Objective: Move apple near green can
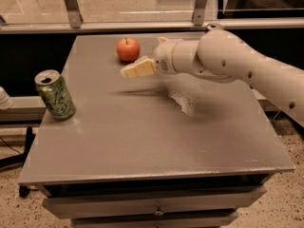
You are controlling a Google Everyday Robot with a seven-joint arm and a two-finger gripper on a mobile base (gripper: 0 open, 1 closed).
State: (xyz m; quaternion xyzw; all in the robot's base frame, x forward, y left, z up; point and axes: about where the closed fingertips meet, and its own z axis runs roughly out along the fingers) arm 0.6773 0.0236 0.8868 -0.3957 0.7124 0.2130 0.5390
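Note:
The red-orange apple [128, 49] sits on the grey table [156, 137] near its far edge, left of centre. The green can [55, 95] stands upright at the table's left edge, well in front of the apple and to its left. My gripper [134, 69] hangs above the table just in front of the apple and slightly to its right, a short gap away. It holds nothing that I can see. The white arm reaches in from the right.
A silver can top [214, 26] shows behind the arm at the table's far right edge. Metal railing posts [71, 6] stand behind the table. A drawer front [156, 208] runs below the near edge.

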